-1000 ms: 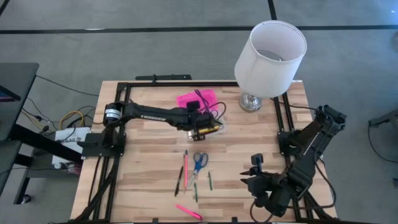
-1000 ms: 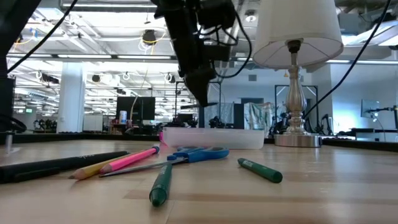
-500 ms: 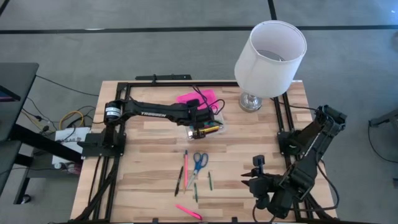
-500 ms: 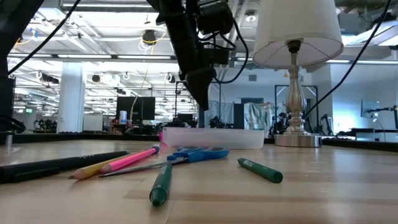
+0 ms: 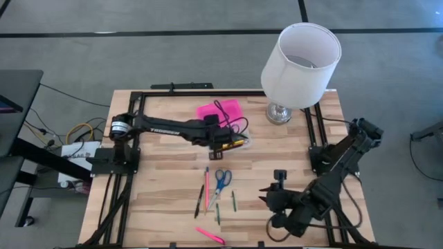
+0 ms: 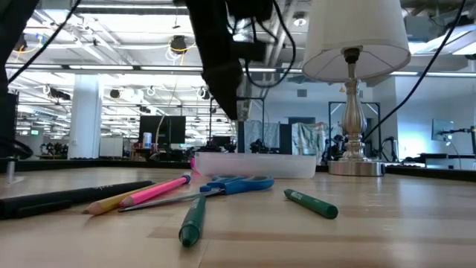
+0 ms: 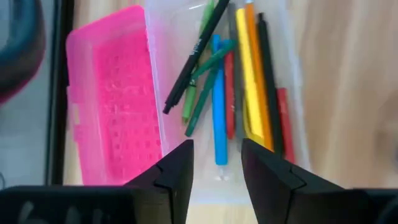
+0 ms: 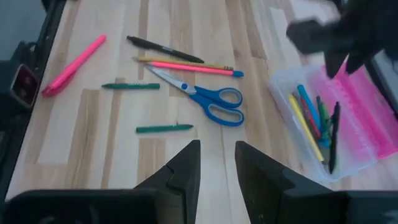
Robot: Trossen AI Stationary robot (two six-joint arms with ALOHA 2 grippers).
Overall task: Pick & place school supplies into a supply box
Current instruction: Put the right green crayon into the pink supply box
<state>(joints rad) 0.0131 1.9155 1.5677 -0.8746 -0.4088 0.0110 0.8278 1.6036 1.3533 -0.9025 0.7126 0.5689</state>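
High view places your left gripper (image 5: 225, 142) over the supply box (image 5: 234, 142), which sits mid-table with its pink lid (image 5: 220, 111) folded open toward the far edge. Left wrist view shows the jaws apart and empty above pens (image 7: 233, 93) already lying in the clear tray. Your right gripper (image 8: 216, 171) hangs near the front right of the table, jaws apart, nothing held.

Items outstanding on the wood: scissors (image 5: 221, 180), a pink pencil (image 5: 206, 185), a yellow pencil, a black pen (image 5: 199, 202), two green pens (image 5: 233, 200) and a pink marker (image 5: 210, 236).

Risks, as I judge them:
- The pink pencil, black pen and scissors lie close together; a wide grasp on one may nudge or drag its neighbour.
- Thin pens lying flat may roll or slip from the fingertips.
- The lamp (image 5: 299, 59) stands just beside the box; a high swing from your right arm could strike it.
- Both arms approaching the box together could collide.
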